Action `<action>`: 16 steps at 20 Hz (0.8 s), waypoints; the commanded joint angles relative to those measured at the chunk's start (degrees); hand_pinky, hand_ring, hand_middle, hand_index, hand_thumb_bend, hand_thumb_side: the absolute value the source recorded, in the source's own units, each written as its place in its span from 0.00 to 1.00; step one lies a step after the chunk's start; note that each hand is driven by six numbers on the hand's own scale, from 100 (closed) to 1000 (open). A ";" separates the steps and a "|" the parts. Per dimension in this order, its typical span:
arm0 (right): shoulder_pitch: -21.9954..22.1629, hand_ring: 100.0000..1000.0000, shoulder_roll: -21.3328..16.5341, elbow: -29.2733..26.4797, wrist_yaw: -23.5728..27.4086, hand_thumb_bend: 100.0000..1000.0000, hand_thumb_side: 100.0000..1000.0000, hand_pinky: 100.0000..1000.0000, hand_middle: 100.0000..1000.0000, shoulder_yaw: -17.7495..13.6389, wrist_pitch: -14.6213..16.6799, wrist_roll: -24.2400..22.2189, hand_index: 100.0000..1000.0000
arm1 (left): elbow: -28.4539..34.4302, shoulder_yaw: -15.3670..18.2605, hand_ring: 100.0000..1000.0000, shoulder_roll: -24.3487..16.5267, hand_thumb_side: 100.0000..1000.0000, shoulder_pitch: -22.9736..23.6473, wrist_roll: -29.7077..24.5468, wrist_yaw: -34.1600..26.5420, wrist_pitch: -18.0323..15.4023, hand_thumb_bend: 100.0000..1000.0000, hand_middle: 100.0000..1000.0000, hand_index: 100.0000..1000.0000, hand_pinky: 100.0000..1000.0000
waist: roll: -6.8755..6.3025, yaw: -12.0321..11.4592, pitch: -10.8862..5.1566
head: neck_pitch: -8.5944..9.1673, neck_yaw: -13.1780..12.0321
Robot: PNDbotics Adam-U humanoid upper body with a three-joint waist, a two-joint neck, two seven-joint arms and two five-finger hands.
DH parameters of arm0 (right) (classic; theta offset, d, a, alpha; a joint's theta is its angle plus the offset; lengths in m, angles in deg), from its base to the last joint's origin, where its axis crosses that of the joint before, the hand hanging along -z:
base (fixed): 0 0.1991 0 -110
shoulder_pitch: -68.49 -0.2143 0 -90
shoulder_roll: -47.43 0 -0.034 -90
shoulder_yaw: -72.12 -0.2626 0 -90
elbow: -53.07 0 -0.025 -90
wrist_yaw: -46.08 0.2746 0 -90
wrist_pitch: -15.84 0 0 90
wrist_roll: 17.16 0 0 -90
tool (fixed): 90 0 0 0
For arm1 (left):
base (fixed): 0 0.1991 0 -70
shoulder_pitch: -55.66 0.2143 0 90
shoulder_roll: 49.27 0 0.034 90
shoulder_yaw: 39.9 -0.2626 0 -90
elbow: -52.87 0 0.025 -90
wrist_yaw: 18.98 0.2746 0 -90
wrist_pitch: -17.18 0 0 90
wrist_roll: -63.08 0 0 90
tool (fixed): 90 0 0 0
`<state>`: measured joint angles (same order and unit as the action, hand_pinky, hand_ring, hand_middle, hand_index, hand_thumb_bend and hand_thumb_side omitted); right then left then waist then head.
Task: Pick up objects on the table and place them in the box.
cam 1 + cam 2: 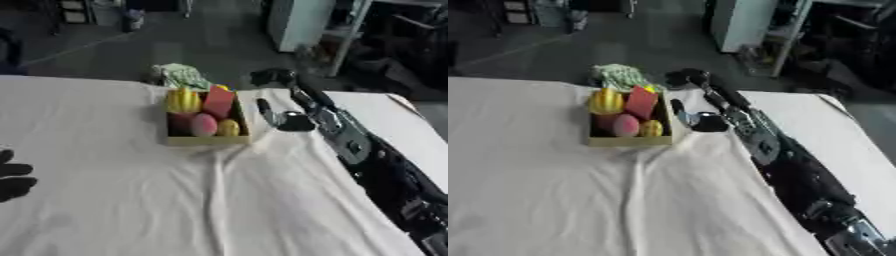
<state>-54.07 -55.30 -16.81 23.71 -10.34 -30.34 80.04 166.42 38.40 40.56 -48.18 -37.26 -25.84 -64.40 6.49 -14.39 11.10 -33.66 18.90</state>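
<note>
A white cloth covers the table [131,200], creased w/ a long fold running down from the box. The box [208,140], a shallow tan tray-like container, sits on the cloth near the far edge, roughly centre. It's already packed: yellow bananas [182,100] at the back left, a red carton [218,102] standing tilted beside them, a pink round fruit [203,125] and a small yellow fruit [228,128] at the front; something reddish lies under the bananas, can't make out what. Behind the box, at the table's far edge, sits a green-and-white crumpled item [182,76]. The right arm comes in from the lower right corner & stretches diagonally up the table; the right hand [282,119] hangs just beside the box's right wall, fingers look bent in an open C & released, nothing in them, tho it's blurry. The left hand [13,175] shows only at the left edge of the left eye view, fingers spread, relaxed, holding nothing.
</note>
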 commanded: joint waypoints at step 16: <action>22.65 0.64 14.15 -26.01 15.77 0.00 0.43 0.66 0.61 -0.12 -12.65 -6.23 0.81 | 1.05 0.19 0.75 -0.20 0.79 1.80 0.71 -2.43 -1.91 0.00 0.73 0.91 0.83 | -0.82 2.69 -2.49 | -2.39 -2.01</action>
<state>-31.20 -40.72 -39.95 38.12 -9.54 -42.47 74.87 166.42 38.45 40.60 -46.00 -36.66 -27.73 -66.06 6.00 -11.73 9.32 -35.75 16.94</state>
